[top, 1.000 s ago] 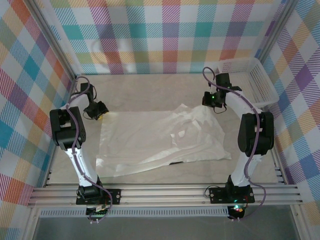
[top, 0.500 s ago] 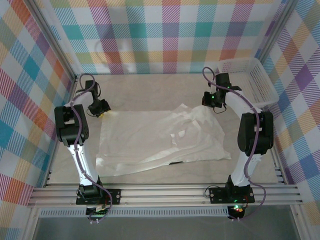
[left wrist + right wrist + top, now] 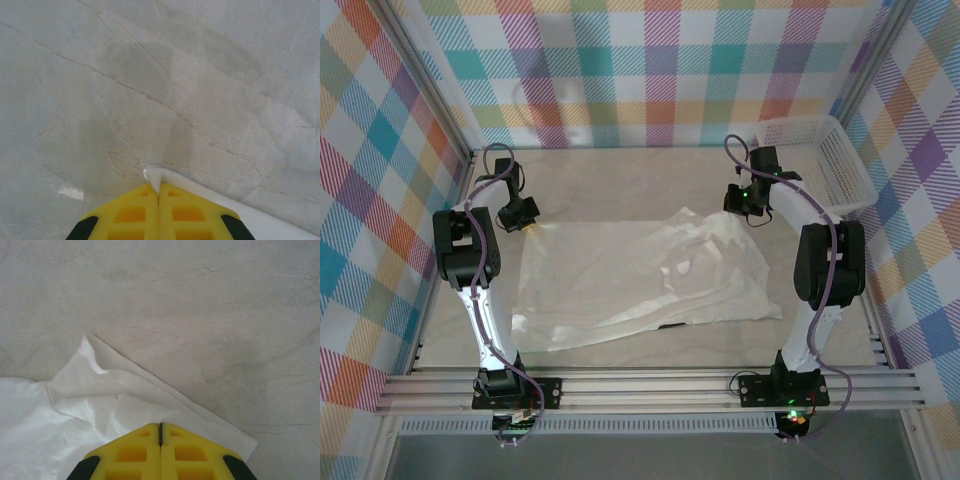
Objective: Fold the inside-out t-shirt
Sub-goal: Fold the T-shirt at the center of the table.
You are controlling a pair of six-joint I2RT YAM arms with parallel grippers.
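**Both far corners pinched, fold about to start**

The inside-out t-shirt (image 3: 630,285) lies spread across the middle of the table (image 3: 620,175), mostly flat on its left half and rumpled toward the right edge. The left gripper (image 3: 527,222) sits at the shirt's far left corner. In the left wrist view, the left gripper (image 3: 159,186) has its yellow fingers pressed together, with a small tip of white cloth pinched between them. The right gripper (image 3: 746,213) is at the shirt's far right corner. In the right wrist view, the right gripper (image 3: 160,427) is likewise closed tight, the fabric (image 3: 75,430) running right up into the fingertips, so it seems to have hold of that edge. A mesh basket (image 3: 848,165) stands in the far right corner of the table, well apart from the shirt.

The step in hand looks like the grasp that opens the first fold. Next, both arms would need to lift together and carry the far edge toward the near edge at an even pace, keeping the cloth taut between them. The thin fabric could slip from the left pinch, which is shallow.
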